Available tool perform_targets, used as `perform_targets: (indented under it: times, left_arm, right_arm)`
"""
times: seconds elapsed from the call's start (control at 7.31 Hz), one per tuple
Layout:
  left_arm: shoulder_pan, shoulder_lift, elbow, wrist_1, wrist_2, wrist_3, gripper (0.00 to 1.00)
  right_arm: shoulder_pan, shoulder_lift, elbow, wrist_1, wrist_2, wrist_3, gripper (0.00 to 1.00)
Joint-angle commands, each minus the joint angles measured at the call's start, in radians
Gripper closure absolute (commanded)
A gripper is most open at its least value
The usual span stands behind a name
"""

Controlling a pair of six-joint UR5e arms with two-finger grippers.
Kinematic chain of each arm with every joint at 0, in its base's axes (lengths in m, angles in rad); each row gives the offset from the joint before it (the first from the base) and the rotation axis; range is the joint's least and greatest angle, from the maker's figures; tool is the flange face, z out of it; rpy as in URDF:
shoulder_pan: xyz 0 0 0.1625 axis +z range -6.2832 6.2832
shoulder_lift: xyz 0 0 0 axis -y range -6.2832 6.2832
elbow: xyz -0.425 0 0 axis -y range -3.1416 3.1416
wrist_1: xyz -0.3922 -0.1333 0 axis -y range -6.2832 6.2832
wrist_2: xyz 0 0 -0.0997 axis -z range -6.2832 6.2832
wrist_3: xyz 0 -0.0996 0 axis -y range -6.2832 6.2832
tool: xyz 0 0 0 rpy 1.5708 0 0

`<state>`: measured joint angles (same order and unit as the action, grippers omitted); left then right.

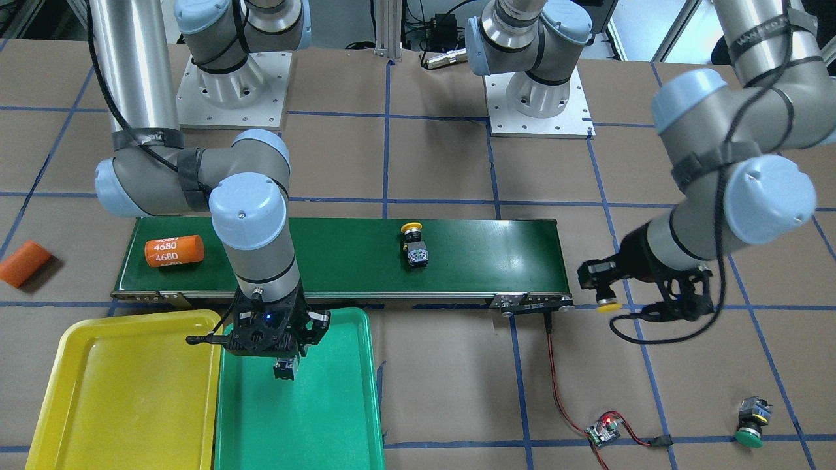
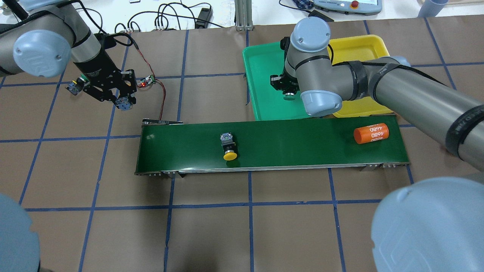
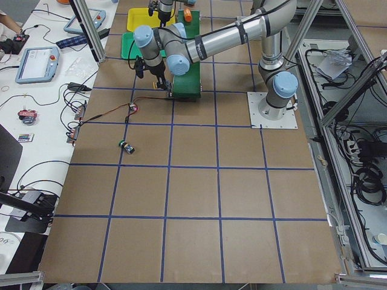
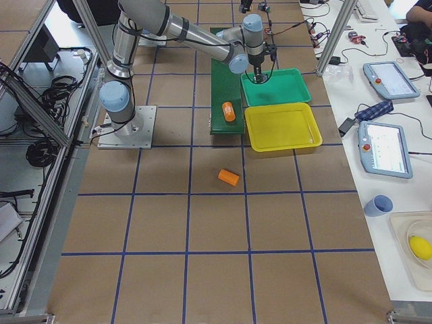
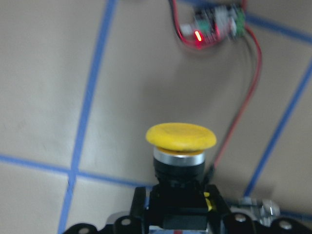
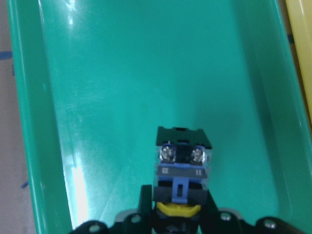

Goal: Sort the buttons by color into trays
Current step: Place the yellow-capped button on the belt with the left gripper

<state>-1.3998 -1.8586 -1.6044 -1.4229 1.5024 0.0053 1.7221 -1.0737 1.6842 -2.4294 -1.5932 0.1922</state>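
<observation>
My left gripper (image 1: 605, 288) is shut on a yellow-capped button (image 5: 180, 137) and holds it above the paper, off the conveyor's end. My right gripper (image 1: 285, 360) is shut on a button (image 6: 181, 165), body end out, over the green tray (image 1: 333, 424). The overhead view shows this button's green cap (image 2: 289, 97). The yellow tray (image 1: 117, 391) lies beside the green one and holds nothing. A second yellow button (image 1: 413, 245) lies on the belt. A second green button (image 1: 752, 423) lies on the paper.
The dark-green conveyor (image 1: 496, 251) runs across the middle, with an orange "4680" cylinder (image 1: 173, 251) on its end. Another orange cylinder (image 1: 25, 262) lies off the belt. A small circuit board (image 1: 604, 432) with a red wire lies near the loose green button.
</observation>
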Motion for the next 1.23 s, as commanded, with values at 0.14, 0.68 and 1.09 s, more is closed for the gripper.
perform_targets:
  times: [0.14,0.68,1.09]
  left_arm:
    - [-0.133,0.072,-0.174,0.144,0.002,-0.028,0.99]
    - [-0.148,0.078,-0.344,0.306,0.005,-0.027,0.83]
    - [-0.154,0.093,-0.376,0.305,0.009,-0.042,0.00]
  right_arm:
    - [-0.039,0.021,0.003,-0.019,-0.001,-0.054,1.00]
    - [-0.076,0.023,0.011,-0.014,-0.001,-0.175,0.44]
    - [-0.075,0.008,0.014,0.001,-0.001,-0.168,0.00]
